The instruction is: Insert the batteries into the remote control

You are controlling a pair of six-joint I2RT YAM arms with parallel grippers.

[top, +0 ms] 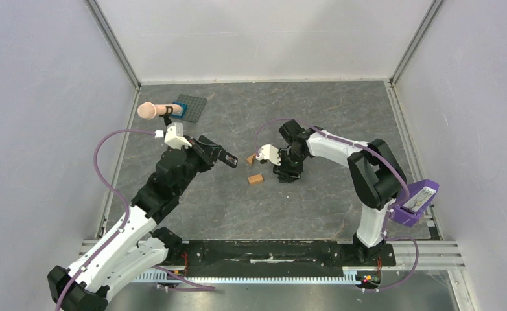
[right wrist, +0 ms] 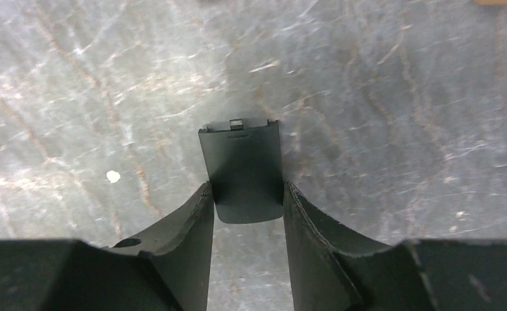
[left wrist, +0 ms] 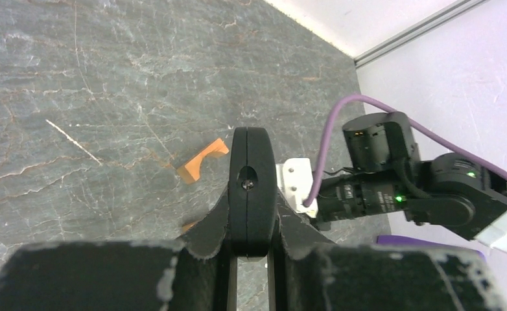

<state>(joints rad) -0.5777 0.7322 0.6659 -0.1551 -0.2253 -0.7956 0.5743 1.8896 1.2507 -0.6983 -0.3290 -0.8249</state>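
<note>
Our left fingers (left wrist: 205,236) clamped the remote control (left wrist: 252,188) end-on; our right fingers (right wrist: 186,227) pinched a short black cover (right wrist: 241,165) close to the counter (right wrist: 400,129).

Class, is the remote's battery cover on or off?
Off: the battery cover sits alone between the right gripper's fingers, only bare table behind it.

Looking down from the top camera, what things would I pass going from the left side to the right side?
Pink roll, grey plate, left gripper holding the remote control, orange blocks, right gripper holding a black lid, purple holder.
</note>
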